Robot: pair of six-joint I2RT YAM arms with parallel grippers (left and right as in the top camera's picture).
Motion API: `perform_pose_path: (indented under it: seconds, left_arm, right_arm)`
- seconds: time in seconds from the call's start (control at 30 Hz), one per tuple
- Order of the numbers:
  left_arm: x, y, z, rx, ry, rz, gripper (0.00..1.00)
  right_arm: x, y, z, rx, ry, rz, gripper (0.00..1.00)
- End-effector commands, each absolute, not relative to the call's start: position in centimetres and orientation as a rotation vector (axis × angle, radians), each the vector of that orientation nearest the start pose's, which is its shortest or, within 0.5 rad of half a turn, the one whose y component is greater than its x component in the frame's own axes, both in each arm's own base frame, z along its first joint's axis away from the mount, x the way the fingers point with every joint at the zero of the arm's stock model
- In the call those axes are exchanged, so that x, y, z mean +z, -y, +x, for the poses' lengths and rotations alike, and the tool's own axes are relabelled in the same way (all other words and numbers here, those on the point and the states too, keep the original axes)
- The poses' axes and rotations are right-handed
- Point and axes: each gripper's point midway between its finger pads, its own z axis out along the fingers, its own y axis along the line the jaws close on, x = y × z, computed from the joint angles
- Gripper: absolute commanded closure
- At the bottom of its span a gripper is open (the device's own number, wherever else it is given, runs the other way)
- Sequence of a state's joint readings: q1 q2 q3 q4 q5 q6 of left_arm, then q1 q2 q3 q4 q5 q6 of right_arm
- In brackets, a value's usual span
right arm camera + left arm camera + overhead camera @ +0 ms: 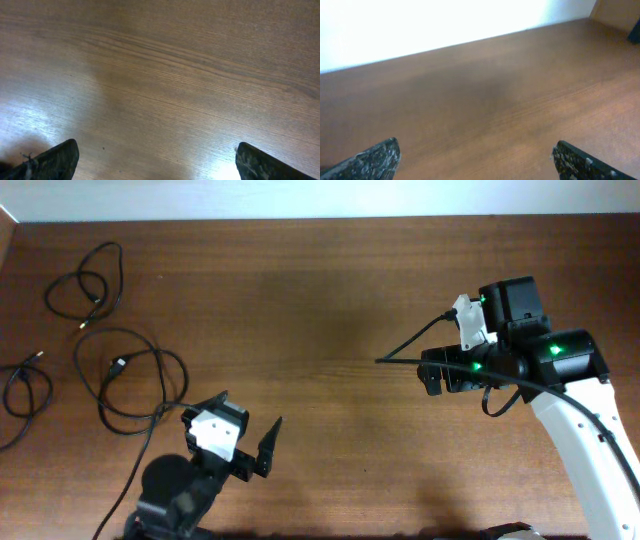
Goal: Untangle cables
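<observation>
Cables (117,366) far left; left tool (476,157) and right tool (156,156) wide-jawed, empty.

The left arm (172,490), near left, is showing black housings and a white wrist plate (212,428). The right arm (585,465) is showing a white link, black joints, green lights (553,348) and black cable (410,342). The left gripper (475,146) and right gripper (156,146) are bearing speckled black fingers (375,161).

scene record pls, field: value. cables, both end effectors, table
upper cable: looped, table's left end
middle cable: large loops, lies apart from the others
edge cable: runs to the frame's left edge
left end effector: open, empty
right end effector: open, empty, far from the cables
table: brown wood
</observation>
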State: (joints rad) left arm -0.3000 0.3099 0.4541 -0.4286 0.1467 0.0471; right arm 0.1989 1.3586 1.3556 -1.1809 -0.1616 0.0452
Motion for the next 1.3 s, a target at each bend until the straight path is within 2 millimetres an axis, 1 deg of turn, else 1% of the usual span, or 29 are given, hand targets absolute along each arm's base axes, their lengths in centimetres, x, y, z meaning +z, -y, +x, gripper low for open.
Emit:
perform_pose_path:
  seconds: [0.0, 0.07, 0.17, 0.2, 0.27, 0.4, 0.43, 0.53, 0.67, 0.87, 1.1, 1.27]
  left_arm:
    - [21.2, 10.3, 21.8, -0.335, -1.678, 0.471, 0.01]
    - [20.9, 10.4, 22.2, -0.327, -1.564, 0.460, 0.01]
    - [20.2, 10.7, 22.2, -0.321, -1.405, 0.473, 0.01]
    - [20.0, 10.7, 21.9, -0.326, -1.399, 0.481, 0.01]
    - [20.1, 10.0, 22.2, -0.300, -1.410, 0.463, 0.01]
    - [19.4, 9.2, 22.7, -0.267, -1.439, 0.431, 0.01]
    - [19.1, 8.7, 22.9, -0.246, -1.459, 0.409, 0.01]
    - [17.9, 8.2, 23.2, -0.223, -1.511, 0.388, 0.01]
    - [15.8, 7.5, 23.4, -0.196, -1.604, 0.367, 0.01]
    - [15.7, 6.5, 23.7, -0.130, -1.616, 0.332, 0.01]
    - [15.6, 6.1, 23.8, -0.116, -1.621, 0.318, 0.01]
    - [15.6, 5.0, 24.1, -0.082, -1.628, 0.280, 0.01]
  right_arm:
    - [20.7, -8.5, 29.0, 0.279, -2.746, -0.254, 0.01]
    - [20.7, -8.5, 29.0, 0.279, -2.746, -0.256, 0.01]
    - [20.7, -8.5, 29.0, 0.279, -2.746, -0.254, 0.01]
    - [20.7, -8.5, 29.0, 0.279, -2.746, -0.254, 0.01]
    - [20.7, -8.5, 29.0, 0.279, -2.746, -0.254, 0.01]
    - [20.7, -8.5, 29.0, 0.279, -2.746, -0.254, 0.01]
    - [20.7, -8.5, 29.0, 0.279, -2.746, -0.254, 0.01]
    - [20.7, -8.5, 29.0, 0.279, -2.746, -0.254, 0.01]
    - [20.7, -8.5, 29.0, 0.279, -2.746, -0.255, 0.01]
    - [20.7, -8.5, 29.0, 0.279, -2.746, -0.254, 0.01]
    - [20.7, -8.5, 29.0, 0.280, -2.746, -0.255, 0.01]
    - [20.7, -8.5, 29.0, 0.279, -2.746, -0.254, 0.01]
